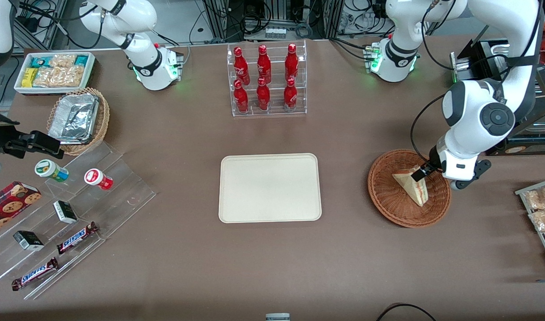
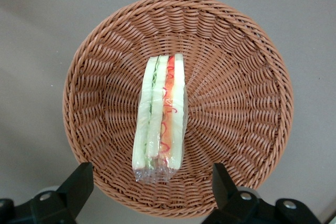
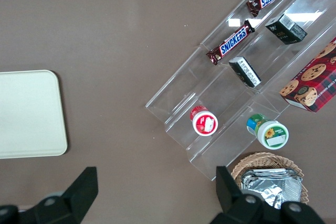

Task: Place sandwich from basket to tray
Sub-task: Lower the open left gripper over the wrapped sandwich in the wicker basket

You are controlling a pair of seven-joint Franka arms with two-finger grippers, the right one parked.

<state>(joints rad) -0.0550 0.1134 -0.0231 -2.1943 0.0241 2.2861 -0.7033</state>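
1. Here, from the front, the hand [image 1: 420, 174] hung over the wicker basket [image 1: 388, 196], clear of the sandwich [image 1: 411, 186] lying inside; the tray [image 1: 269, 187] sat well apart.
2. At the wrist, fingers [image 2: 79, 184] stood spread open, straddling the sandwich's [image 2: 160, 116] near end, its long axis pointing away.

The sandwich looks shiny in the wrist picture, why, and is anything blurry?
Left wrist view: the triangular white-bread sandwich sits in clear wrap that catches light, inside the sharp reddish-brown wicker basket; the open gripper looks soft. Front view: the silver foil trays glare.
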